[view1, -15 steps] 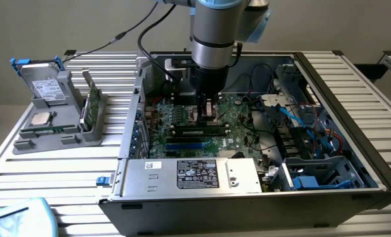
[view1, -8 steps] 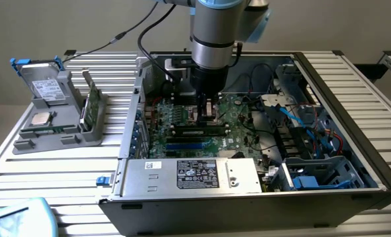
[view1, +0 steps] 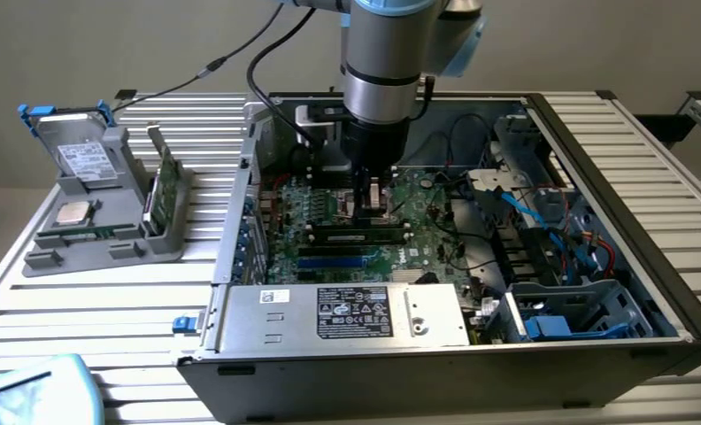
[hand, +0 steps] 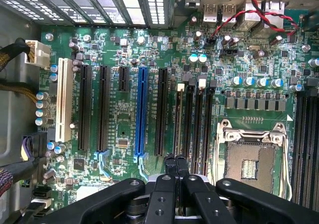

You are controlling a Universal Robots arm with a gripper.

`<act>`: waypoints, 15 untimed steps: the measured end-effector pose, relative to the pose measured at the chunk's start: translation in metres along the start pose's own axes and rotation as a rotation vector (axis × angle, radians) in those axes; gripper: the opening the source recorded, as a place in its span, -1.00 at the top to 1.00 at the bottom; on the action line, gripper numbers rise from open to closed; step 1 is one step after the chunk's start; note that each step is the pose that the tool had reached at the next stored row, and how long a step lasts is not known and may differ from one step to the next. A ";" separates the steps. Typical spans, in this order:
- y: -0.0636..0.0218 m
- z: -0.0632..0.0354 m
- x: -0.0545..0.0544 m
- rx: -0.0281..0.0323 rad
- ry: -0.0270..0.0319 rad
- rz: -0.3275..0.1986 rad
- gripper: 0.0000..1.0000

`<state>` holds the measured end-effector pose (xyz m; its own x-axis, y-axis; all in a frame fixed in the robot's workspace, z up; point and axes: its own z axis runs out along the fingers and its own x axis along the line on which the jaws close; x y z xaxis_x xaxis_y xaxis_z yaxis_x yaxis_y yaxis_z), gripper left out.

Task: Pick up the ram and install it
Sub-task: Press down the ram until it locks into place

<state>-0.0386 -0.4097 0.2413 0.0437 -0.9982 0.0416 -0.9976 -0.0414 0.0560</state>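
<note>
Slatted metal table (view1: pixel 114 301) carries an open black desktop computer case (view1: pixel 634 354) lying on its side. The grey-and-blue robot arm (view1: pixel 381 62) reaches straight down into it. A silver power-supply box with a black label (view1: pixel 350 312) sits along the near wall of the case, and the green motherboard (hand: pixel 124 114) lies beyond it. On the table, at the exterior view's left of the case, is a grey plastic parts holder (view1: pixel 103 239) with a silver hard drive (view1: pixel 85 159) leaning in it, a green card (view1: pixel 162 190) standing upright and a small square silver processor chip (view1: pixel 74 212) lying flat. The black gripper (view1: pixel 374 211) (hand: pixel 175 160) has its jaws closed tight together, tips down at the memory slots between the blue expansion slot (hand: pixel 141 114) and the empty silver-framed processor socket (hand: pixel 251 159). The ram, a long thin stick (view1: pixel 357 236) (hand: pixel 178 119), stands on edge in a slot directly under the jaw tips. The jaws don't pinch it; can't tell whether they rest on its top edge, nor whether it's fully seated.
</note>
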 end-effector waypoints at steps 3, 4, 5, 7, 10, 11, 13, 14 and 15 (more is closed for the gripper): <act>0.0002 0.0003 0.003 -0.0003 -0.0007 0.007 0.79; 0.0002 0.0003 0.004 -0.0004 -0.0010 0.012 0.79; 0.0002 0.0003 0.004 -0.0007 -0.0014 0.018 0.79; 0.0003 0.0002 0.004 -0.0015 -0.0027 0.039 0.79; 0.0003 -0.0002 0.004 -0.0033 -0.0051 0.082 0.79; 0.0003 -0.0003 0.004 -0.0039 -0.0059 0.097 0.79; 0.0003 -0.0005 0.004 -0.0051 -0.0074 0.125 0.79; 0.0003 -0.0006 0.004 -0.0057 -0.0083 0.140 0.79; 0.0003 -0.0007 0.005 -0.0063 -0.0091 0.155 0.79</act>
<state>-0.0386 -0.4142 0.2423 -0.1110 -0.9930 0.0411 -0.9920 0.1132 0.0559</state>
